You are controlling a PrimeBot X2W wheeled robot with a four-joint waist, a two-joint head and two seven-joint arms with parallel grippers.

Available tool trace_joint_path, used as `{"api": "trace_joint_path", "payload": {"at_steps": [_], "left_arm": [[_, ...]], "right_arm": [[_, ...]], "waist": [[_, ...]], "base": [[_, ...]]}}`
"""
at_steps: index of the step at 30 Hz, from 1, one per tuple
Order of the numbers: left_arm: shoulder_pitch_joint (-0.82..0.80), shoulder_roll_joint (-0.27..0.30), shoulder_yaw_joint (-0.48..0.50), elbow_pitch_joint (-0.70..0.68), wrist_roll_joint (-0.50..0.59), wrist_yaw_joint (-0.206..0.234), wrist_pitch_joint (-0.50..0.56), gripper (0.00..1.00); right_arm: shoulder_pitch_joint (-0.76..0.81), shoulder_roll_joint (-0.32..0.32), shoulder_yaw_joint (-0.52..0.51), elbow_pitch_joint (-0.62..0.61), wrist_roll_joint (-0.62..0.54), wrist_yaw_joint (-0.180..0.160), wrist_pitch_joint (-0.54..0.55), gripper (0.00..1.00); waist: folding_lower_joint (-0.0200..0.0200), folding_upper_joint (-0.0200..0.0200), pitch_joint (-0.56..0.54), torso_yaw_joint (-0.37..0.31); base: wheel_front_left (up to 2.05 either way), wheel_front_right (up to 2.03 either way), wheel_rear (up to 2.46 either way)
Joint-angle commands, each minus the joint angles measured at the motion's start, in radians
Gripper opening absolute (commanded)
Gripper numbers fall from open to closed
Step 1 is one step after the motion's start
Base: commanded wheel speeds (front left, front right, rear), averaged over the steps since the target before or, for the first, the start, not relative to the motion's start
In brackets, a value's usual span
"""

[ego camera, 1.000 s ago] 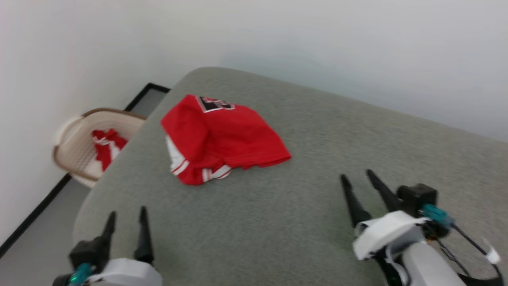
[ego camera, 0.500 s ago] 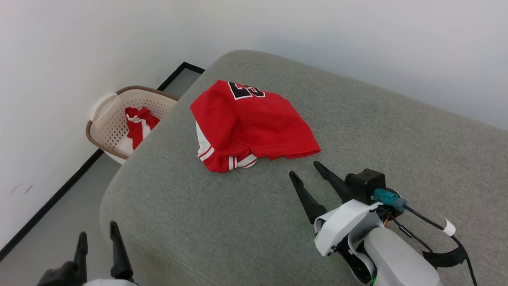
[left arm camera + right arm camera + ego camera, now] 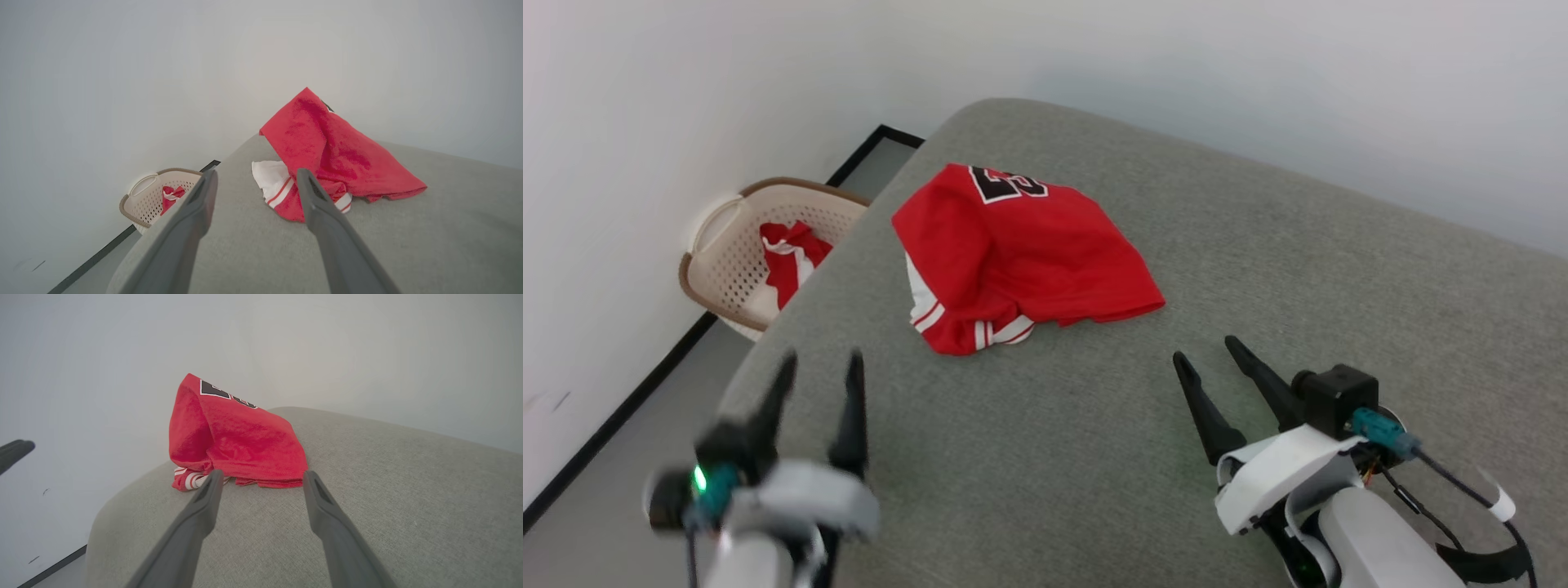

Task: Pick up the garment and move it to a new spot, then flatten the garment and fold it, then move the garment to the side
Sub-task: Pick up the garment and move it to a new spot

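A crumpled red garment [image 3: 1021, 261] lies heaped on the far left part of a broad grey fabric cushion [image 3: 1258, 286], near its rounded corner. A black, white-edged numeral shows on the garment's far fold, and a white sleeve with red stripes pokes out at its near left side. The robot's left gripper [image 3: 822, 359], blurred in the head view, hangs over the cushion's near left edge with its two dark fingers [image 3: 854, 408] spread wide and holding nothing. The right gripper [image 3: 1205, 349] hovers above the cushion to the near right of the garment, apart from it, with its fingers [image 3: 1205, 408] likewise parted and empty. Seen along the left gripper [image 3: 256, 173], the garment [image 3: 335, 155] rises in a peak just beyond the fingertips, its striped white sleeve showing between them. Seen along the right gripper [image 3: 262, 473], the garment [image 3: 241, 441] sits ahead and slightly left, its folded lower hem framed between the open fingers, which do not touch the cloth. On the floor [image 3: 621, 490] beside the cushion's left end, against a pale wall [image 3: 1176, 82], stands a beige perforated basket [image 3: 727, 278] with a brown rim, holding a small red-and-white cloth [image 3: 784, 257]. A black strip runs along the foot of the wall.
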Motion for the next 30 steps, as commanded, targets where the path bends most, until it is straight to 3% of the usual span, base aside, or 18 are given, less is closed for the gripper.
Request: {"api": "trace_joint_path", "payload": {"at_steps": [1,8,10,15,20,30], "left_arm": [[-0.057,0.023,-0.001,0.02,0.008,-0.011,-0.001,1.0],[-0.391,0.145,-0.08,0.28,-0.026,-0.045,0.035,1.0],[-0.505,0.189,-0.16,0.403,-0.121,-0.045,0.132,1.0],[-0.611,0.287,-0.294,0.54,-0.365,-0.045,0.404,1.0],[-0.661,0.369,-0.376,0.569,-0.558,-0.046,0.609,1.0],[-0.682,0.417,-0.516,0.585,-0.737,-0.047,0.756,1.0]], "right_arm": [[0.005,0.005,-0.004,-0.018,-0.019,0.0,-0.001,1.0],[-0.018,-0.007,-0.019,-0.074,-0.07,0.0,-0.001,1.0],[-0.02,-0.009,-0.027,-0.089,-0.073,0.0,-0.001,1.0],[-0.035,-0.002,-0.033,-0.106,-0.078,0.0,-0.001,1.0],[-0.048,0.001,-0.031,-0.119,-0.08,0.0,-0.001,1.0],[-0.1,0.002,-0.004,-0.145,-0.089,0.0,-0.001,1.0]], "waist": [[0.0,0.0,0.029,-0.045],[0.0,0.0,0.146,-0.211],[0.0,0.0,0.177,-0.269],[0.0,0.0,0.215,-0.342],[0.0,0.0,0.252,-0.388],[0.0,0.0,0.331,-0.449]], "base": [[0.0,0.0,0.0],[0.0,0.0,0.0],[0.0,0.0,0.0],[0.0,0.0,0.0],[0.0,0.0,0.0],[0.0,0.0,0.0]]}}
